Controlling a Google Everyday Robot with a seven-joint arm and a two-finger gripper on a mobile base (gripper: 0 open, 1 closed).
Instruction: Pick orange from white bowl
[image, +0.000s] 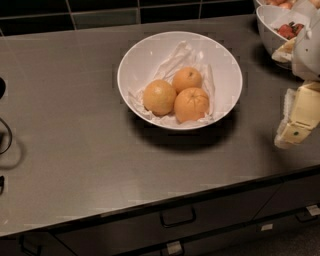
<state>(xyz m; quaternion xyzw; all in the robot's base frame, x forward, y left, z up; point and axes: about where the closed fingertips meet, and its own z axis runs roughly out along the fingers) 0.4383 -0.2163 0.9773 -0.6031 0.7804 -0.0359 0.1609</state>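
The white bowl (145, 55) stands on the grey counter, lined with crumpled white paper. Three fruits lie in it. The orange (191, 104), deepest in colour with creases around its stem dimple, lies at the front right. A paler yellowish one (159, 97) lies to its left and a smaller one (187, 79) with a dark stem dot behind. My gripper (298, 117) hangs at the right edge of the view, well to the right of the bowl and above the counter, apart from the fruit.
A second white bowl (272, 25) with red food stands at the back right, behind my arm. The counter's front edge runs along the bottom, with drawers (177, 217) below. A dark tiled wall (100, 12) backs the counter. Dark cable loops (5, 135) lie at the far left.
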